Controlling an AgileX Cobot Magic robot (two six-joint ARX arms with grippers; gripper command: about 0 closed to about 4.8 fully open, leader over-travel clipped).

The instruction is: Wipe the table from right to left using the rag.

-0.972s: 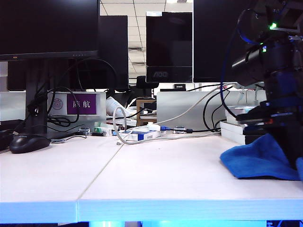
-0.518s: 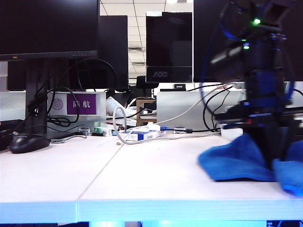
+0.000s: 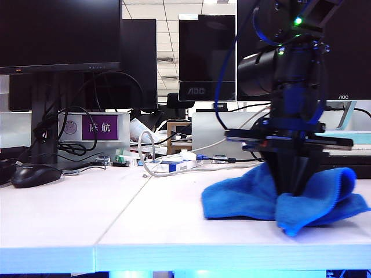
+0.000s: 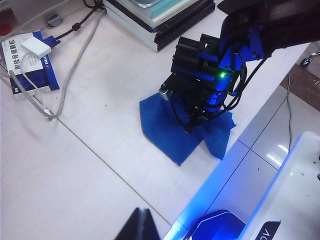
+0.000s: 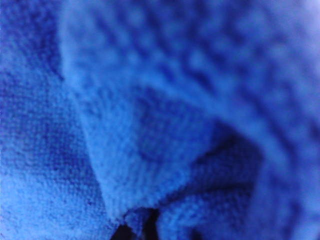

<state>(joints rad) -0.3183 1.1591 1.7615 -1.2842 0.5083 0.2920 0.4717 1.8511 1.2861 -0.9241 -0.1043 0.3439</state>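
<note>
The bright blue rag [image 3: 243,200] lies bunched on the white table [image 3: 116,226], right of the middle. My right gripper [image 3: 293,191] points straight down into its folds and is shut on a pinch of the cloth. From the left wrist view I see that arm standing on the rag [image 4: 170,130] close to the table's front edge. The right wrist view is filled with blue rag [image 5: 150,125], with the dark fingertips [image 5: 122,234] buried in it. My left gripper [image 4: 142,220] hangs above the bare table [image 4: 100,165], shut and empty, well apart from the rag.
A black mouse [image 3: 35,174] sits at the far left. Monitors, cables and a white-and-blue box [image 3: 174,167] line the back. A stack of books [image 4: 155,15] lies behind the right arm. A seam [image 3: 124,208] runs across the table.
The right arm has swept leftwards across the table, dragging the rag with it from the right edge towards the middle.
</note>
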